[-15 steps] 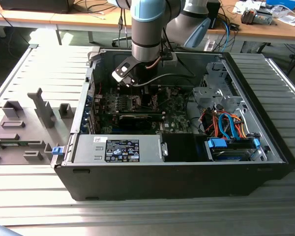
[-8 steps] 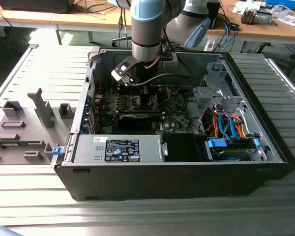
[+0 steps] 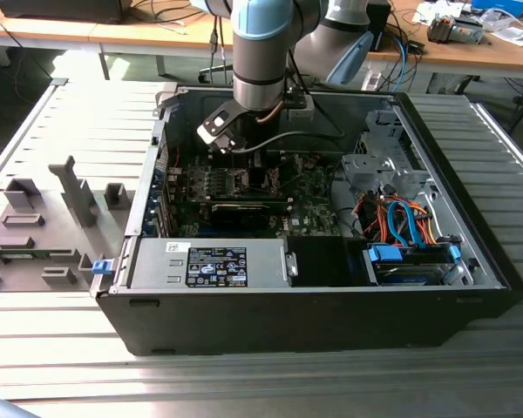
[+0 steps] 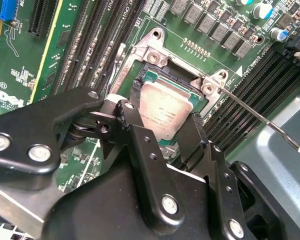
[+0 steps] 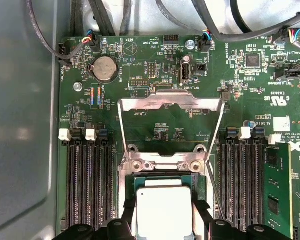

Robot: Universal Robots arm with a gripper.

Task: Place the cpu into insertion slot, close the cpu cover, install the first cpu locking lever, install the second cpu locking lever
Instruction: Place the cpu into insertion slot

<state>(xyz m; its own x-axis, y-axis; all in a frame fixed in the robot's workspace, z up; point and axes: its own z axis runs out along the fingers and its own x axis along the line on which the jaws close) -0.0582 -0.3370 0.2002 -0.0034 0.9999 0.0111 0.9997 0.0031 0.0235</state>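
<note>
In both wrist views the cpu [image 4: 165, 107] [image 5: 164, 210], a flat silver-grey square chip, lies level in the insertion slot [image 4: 151, 54] [image 5: 162, 165] on the green board. My gripper [image 4: 162, 114] [image 5: 165, 216] straddles it, and its black fingers [image 4: 194, 131] press against two opposite edges of the chip. The cpu cover [image 5: 170, 101], a thin silver frame, is swung fully open and stands tilted up off the board beyond the slot. A thin locking lever [image 4: 260, 117] [image 5: 216, 187] sticks out unlatched beside the slot. In the exterior view the gripper [image 3: 244, 144] reaches down into the open computer case [image 3: 288, 324].
Rows of black memory slots [image 5: 87, 185] flank the socket on both sides. Cables [image 5: 50, 45] run along the board's edge by the grey case wall. In the exterior view, a power supply [image 3: 213, 263], a drive cage [image 3: 375, 170] and orange and blue cables [image 3: 401, 222] fill the case.
</note>
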